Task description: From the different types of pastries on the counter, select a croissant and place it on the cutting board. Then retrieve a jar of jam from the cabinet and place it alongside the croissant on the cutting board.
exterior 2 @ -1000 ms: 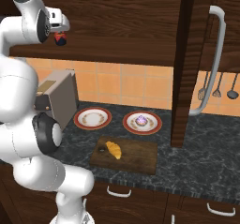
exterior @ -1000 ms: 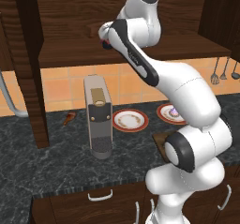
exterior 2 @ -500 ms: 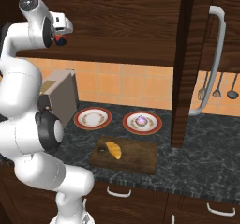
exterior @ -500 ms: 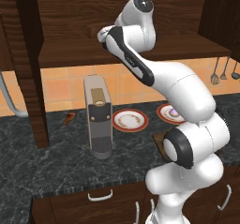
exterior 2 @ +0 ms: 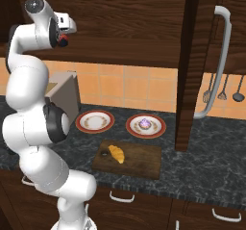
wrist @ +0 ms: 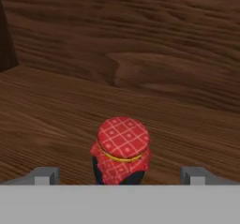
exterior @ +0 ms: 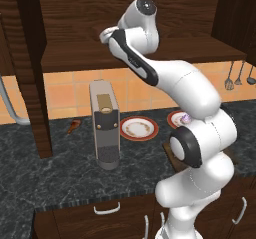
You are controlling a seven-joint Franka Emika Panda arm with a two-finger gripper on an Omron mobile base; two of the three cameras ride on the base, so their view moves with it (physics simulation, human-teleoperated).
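The jar of jam (wrist: pixel 122 156) stands upright on the cabinet (exterior 2: pixel 125 27) shelf, red checked lid up, between the two fingertips (wrist: pixel 46 175) of the gripper (wrist: pixel 120 177), which are spread wide on either side of it and not touching it, so the hand is released. In the right base view the gripper (exterior 2: pixel 64 37) sits high at the shelf edge with a spot of red at its tip. Below, the croissant (exterior 2: pixel 116 153) lies on the left part of the cutting board (exterior 2: pixel 139 162), on the near side of the counter (exterior 2: pixel 202 169). Behind the board, the cupcake (exterior 2: pixel 144 123) rests on a red-rimmed plate (exterior 2: pixel 156 130); a second plate (exterior 2: pixel 95 121) sits to its left, near a grey appliance (exterior: pixel 104 124).
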